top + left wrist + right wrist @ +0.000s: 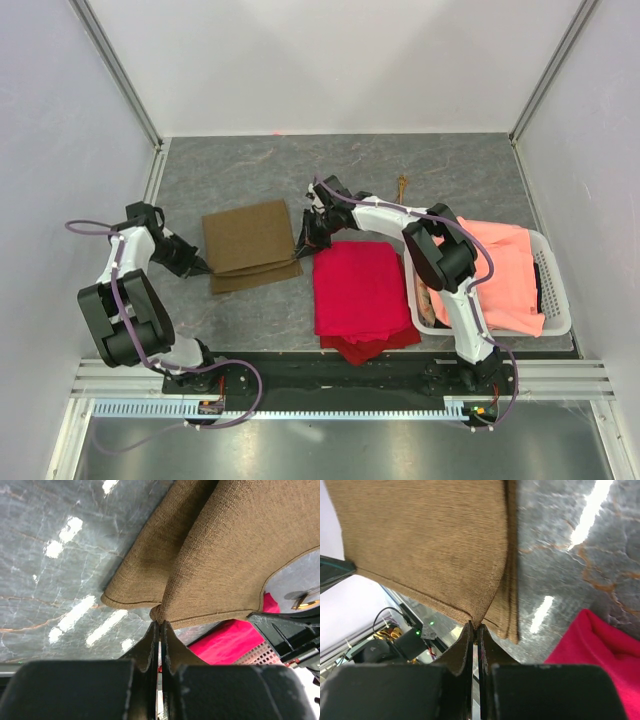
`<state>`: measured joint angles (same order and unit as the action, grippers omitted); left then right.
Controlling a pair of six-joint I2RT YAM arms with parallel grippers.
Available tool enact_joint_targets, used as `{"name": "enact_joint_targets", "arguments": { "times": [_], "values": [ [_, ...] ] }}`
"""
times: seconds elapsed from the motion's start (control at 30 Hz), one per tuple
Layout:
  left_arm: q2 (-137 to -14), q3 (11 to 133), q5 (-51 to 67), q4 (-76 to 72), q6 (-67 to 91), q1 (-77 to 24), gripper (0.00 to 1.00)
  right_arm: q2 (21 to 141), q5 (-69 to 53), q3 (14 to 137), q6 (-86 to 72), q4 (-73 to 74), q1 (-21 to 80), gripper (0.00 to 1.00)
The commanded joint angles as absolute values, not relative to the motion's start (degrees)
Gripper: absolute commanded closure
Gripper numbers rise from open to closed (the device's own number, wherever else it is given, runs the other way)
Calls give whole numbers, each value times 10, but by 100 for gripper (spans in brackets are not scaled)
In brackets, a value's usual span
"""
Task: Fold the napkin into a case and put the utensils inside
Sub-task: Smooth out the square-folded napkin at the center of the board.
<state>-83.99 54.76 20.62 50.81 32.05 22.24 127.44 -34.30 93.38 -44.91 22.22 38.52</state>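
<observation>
Two grippers pinch one folded olive-brown napkin (250, 243): we see the left gripper (203, 266) clamped on its near-left corner, the right gripper (303, 238) on its right edge, just left of one red cloth (360, 290).

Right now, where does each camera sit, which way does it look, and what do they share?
Top external: fixed above and behind the robot, looking down on the table; left arm and right arm show whole, bases at the bottom edge.
Left wrist: rides the left arm, looking along its shut left gripper at the napkin corner it pinches.
Right wrist: rides the right arm, looking along the right gripper, shut on another napkin corner.
Shared: all three see the napkin and the red cloth.
</observation>
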Motion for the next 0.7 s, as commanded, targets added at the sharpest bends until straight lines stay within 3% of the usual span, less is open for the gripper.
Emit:
{"name": "enact_joint_targets", "arguments": {
  "times": [0.0,0.67],
  "values": [
    [-828,534,178,533,311,222,98,1232,-345,912,-434,208,387,100],
    [-850,505,134,549,323,223,98,1248,-323,882,-433,201,396,100]
  ]
}}
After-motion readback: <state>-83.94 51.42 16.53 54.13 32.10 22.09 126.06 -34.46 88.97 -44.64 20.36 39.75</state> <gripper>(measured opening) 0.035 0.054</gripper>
